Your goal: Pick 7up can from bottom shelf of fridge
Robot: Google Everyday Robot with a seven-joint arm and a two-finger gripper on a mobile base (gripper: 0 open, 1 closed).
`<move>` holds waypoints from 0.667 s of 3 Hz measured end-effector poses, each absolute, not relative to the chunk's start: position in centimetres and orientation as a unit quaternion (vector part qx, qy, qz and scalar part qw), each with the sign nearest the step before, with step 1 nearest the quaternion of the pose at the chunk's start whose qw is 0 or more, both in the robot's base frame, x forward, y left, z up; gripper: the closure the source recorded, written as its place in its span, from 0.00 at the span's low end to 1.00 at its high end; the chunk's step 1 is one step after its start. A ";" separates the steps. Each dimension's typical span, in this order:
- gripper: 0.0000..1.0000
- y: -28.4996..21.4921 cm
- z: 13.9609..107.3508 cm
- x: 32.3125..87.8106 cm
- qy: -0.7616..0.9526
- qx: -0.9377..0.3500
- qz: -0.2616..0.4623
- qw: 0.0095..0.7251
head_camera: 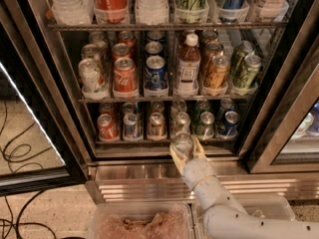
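Note:
The fridge [65, 108] stands open in front of me, door swung left. Its bottom shelf [124, 141] carries a row of short cans: red, blue, gold, silver, green and blue. My gripper [184, 150] is at the front edge of that shelf, right of centre, on a white arm coming up from the lower right. It is shut on the 7up can [182, 142], a pale silvery can with a silver lid, held upright between the yellowish fingers [175, 157], just in front of the shelf edge. Another silvery can [182, 120] stands behind it.
The middle rack holds a brown bottle [188, 66] and cans. The ribbed steel base [144, 183] lies below the shelf. A dark door frame [279, 113] stands to the right. Two clear bins [139, 225] sit on the floor, with cables [20, 148] at left.

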State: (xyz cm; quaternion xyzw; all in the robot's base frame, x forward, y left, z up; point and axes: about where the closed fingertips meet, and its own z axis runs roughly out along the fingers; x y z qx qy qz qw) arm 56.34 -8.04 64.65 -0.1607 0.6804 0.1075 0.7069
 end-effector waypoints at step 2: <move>1.00 -7.4 62.5 52.7 0.709 -0.214 0.158 0.653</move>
